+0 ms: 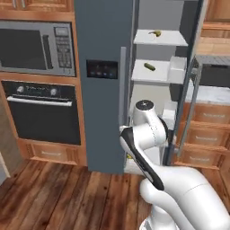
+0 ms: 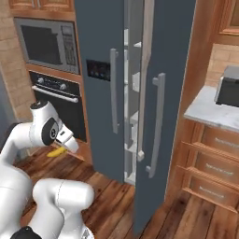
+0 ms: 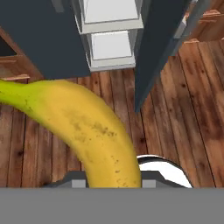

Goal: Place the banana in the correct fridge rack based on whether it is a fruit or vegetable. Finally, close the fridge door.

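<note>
The bright-yellow banana (image 3: 89,127) is held low over the wooden floor in front of the fridge, and it also shows under the hand (image 2: 56,152). My gripper (image 2: 62,146) is shut on it, the fingers showing on either side of the fruit. The fridge door (image 2: 175,88) stands open, its long bar handle (image 2: 158,126) facing out. Inside, the top fridge rack (image 1: 168,40) bears a duller brown-ended yellow fruit (image 1: 156,33). The white shelf below (image 1: 143,74) holds a green cucumber (image 1: 150,66).
The other grey door with the black control panel (image 1: 102,69) is closed at left. A microwave (image 1: 36,47) and oven (image 1: 42,112) fill the wall further left. A stone counter (image 2: 212,112) with drawers and a dark appliance (image 2: 228,86) stands right of the open door.
</note>
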